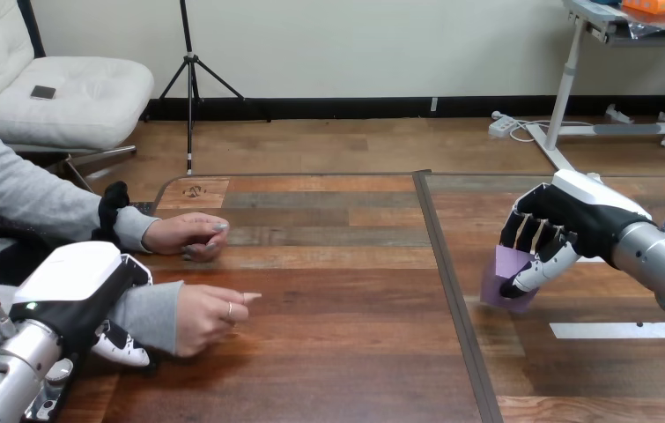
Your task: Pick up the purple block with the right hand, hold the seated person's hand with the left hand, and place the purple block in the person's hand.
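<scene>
Wooden table (pixel 328 352); right robot hand (pixel 566 220) grips purple block (pixel 498 275); left robot hand (pixel 77 282) over person's wrist (pixel 157 313), grasp unclear.

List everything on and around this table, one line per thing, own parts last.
purple block: one, purple, right part of the table, inside the right hand's curled fingers
white strips: two, white, flat on the table under the right arm
table: one, brown wood, dark seam running front to back
person's far hand: one, resting on the table at left
person's near hand: one, closer to the robot, grey sleeve
left hand: one, black and white, curled round the person's wrist behind the near hand
right hand: one, black and white, gripping the purple block
</scene>
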